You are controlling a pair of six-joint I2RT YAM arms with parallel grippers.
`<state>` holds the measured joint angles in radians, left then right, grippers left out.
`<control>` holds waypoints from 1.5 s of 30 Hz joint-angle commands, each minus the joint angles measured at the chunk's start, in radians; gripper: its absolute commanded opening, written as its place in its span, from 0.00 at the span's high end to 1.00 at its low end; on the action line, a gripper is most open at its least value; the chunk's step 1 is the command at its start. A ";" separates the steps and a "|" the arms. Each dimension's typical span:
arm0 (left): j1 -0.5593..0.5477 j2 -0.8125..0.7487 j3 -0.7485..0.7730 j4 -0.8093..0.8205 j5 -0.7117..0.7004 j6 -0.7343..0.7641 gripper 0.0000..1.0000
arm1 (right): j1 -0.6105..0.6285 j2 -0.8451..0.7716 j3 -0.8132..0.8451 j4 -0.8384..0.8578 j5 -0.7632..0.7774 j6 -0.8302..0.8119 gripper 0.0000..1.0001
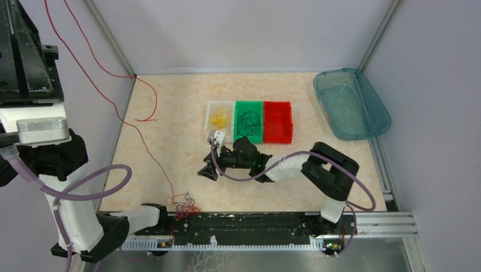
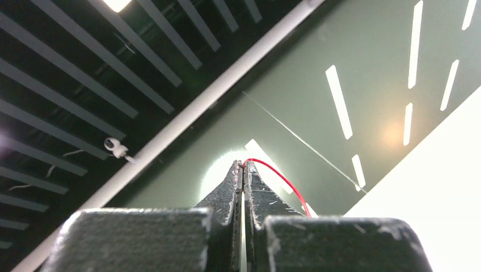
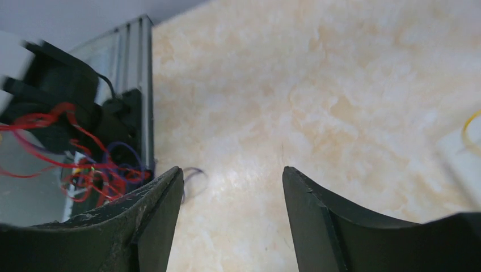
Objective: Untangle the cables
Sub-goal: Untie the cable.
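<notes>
A tangle of red and dark cables [image 1: 182, 207] lies at the front rail of the table; it also shows in the right wrist view [image 3: 91, 170]. A long red wire [image 1: 155, 102] rises from it to the upper left, out of the top view. My left gripper [image 2: 244, 165] is raised, points at the ceiling and is shut on this red wire [image 2: 283, 182]. My right gripper [image 1: 207, 170] is open and empty [image 3: 232, 173], low over bare table right of the tangle. A white bin holds yellow cables [image 1: 219, 119]. A green bin holds dark cables [image 1: 248, 122].
A red bin [image 1: 278, 122] stands right of the green bin. A teal tray [image 1: 351, 102] sits at the back right. A metal frame and walls close in the table. A dark wire loop [image 3: 195, 170] lies by my right gripper's left finger.
</notes>
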<state>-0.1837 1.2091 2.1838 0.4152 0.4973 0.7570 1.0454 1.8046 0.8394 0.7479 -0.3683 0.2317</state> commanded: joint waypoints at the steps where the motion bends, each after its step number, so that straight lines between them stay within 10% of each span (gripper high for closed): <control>1: -0.002 -0.011 -0.047 -0.042 -0.011 -0.012 1.00 | 0.007 -0.226 0.012 0.061 -0.044 -0.071 0.32; 15: -0.002 0.046 0.043 -0.286 -0.036 -0.125 1.00 | 0.115 -0.166 0.229 0.009 0.035 -0.080 0.32; 26: -0.002 0.044 0.037 -0.462 -0.036 -0.237 1.00 | 0.031 -0.208 0.262 -0.012 0.156 -0.073 0.95; 29: -0.002 0.054 0.036 -0.482 -0.036 -0.247 1.00 | -0.002 -0.238 0.282 -0.035 0.088 -0.050 0.58; 32: -0.002 0.074 0.054 -0.475 -0.033 -0.248 1.00 | -0.007 -0.275 0.279 -0.064 0.051 -0.081 0.43; 45: -0.002 0.054 -0.015 -0.400 -0.004 -0.257 1.00 | 0.041 -0.250 0.226 -0.097 -0.057 0.044 0.26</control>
<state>-0.1837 1.2842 2.1811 -0.0319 0.4835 0.5129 1.0424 1.5288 1.0523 0.6548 -0.3923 0.2497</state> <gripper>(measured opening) 0.006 0.738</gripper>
